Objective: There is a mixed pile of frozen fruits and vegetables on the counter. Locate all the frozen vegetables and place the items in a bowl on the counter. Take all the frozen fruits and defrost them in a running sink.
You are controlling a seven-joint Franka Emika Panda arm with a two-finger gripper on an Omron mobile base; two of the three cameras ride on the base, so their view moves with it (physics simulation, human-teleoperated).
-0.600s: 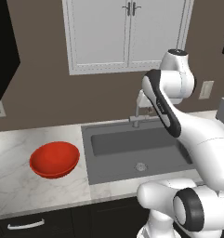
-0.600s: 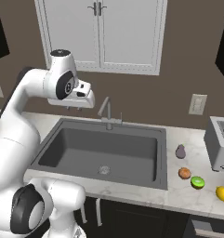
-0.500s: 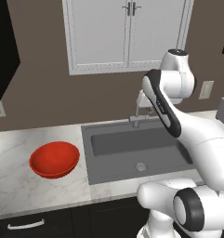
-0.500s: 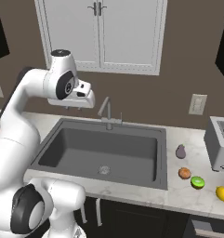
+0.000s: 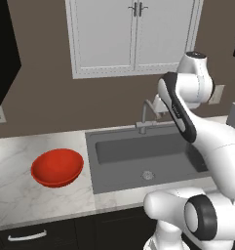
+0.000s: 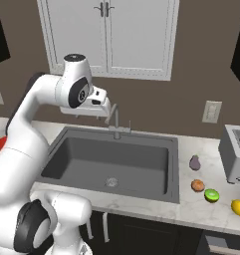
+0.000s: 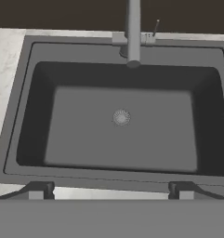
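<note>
My gripper (image 6: 102, 110) hangs high over the dark sink (image 6: 91, 159), in front of the faucet (image 6: 116, 122), fingers wide apart and empty. In the hand view the open gripper (image 7: 111, 190) looks straight down into the dry sink (image 7: 85, 125) and its drain (image 7: 121, 117). The mixed pile lies on the counter (image 6: 201, 211) right of the sink: a purple-grey eggplant-like piece (image 6: 194, 163), an orange piece (image 6: 197, 186), a green round piece (image 6: 211, 195) and a yellow piece (image 6: 239, 207). The red bowl (image 5: 57, 167) sits empty on the counter (image 5: 16, 195) left of the sink (image 5: 128, 154).
A metal toaster (image 6: 236, 154) stands on the counter behind the pile. White wall cabinets (image 5: 133, 34) hang above the faucet (image 5: 144, 114). The faucet spout (image 7: 133, 32) reaches over the basin's back edge. Dark cabinets run below the counter.
</note>
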